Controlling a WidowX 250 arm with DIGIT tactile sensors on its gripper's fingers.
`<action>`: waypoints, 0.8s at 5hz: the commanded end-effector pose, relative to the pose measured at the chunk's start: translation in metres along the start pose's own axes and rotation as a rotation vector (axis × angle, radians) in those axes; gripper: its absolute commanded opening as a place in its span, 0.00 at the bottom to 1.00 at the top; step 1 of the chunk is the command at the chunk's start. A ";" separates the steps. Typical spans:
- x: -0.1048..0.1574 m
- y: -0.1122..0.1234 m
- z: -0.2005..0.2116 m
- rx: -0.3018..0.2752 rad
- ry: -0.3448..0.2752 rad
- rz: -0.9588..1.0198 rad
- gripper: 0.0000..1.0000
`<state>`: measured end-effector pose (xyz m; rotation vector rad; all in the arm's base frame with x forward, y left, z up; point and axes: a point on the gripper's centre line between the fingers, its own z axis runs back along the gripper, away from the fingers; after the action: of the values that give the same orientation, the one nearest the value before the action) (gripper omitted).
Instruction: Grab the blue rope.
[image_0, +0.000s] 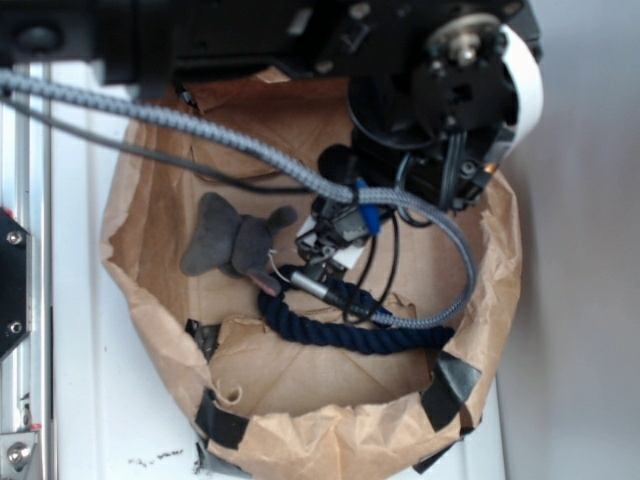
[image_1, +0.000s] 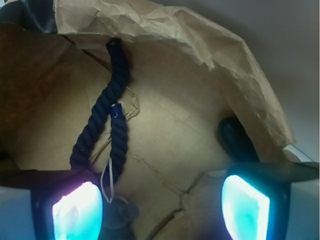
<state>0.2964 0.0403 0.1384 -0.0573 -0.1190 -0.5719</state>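
Observation:
The blue rope (image_0: 345, 330) is a thick navy twisted cord lying curved on the floor of a brown paper bin. In the wrist view the blue rope (image_1: 107, 120) runs up from beside the left pad, folded on itself, with a small shiny blue cap where the strands cross. My gripper (image_1: 162, 210) is open, its two glowing pads wide apart with bare paper between them. From outside, my gripper (image_0: 325, 250) hangs low in the bin, just above the rope's left end. A grey plush elephant (image_0: 232, 240) lies to its left, its white string loop (image_1: 107, 182) reaching the left pad.
The brown paper bin's crumpled wall (image_0: 340, 430) surrounds everything, patched with black tape (image_0: 455, 385). A grey braided cable (image_0: 200, 125) crosses above the bin and loops down to the rope's right. A white surface with a metal rail (image_0: 25, 250) lies on the left.

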 end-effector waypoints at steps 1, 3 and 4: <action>0.005 -0.003 0.012 0.028 -0.030 -0.030 1.00; -0.008 -0.042 0.017 0.019 -0.017 -0.065 1.00; -0.015 -0.070 0.021 0.019 0.005 -0.079 1.00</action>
<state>0.2417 -0.0042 0.1452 -0.0480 -0.0740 -0.6256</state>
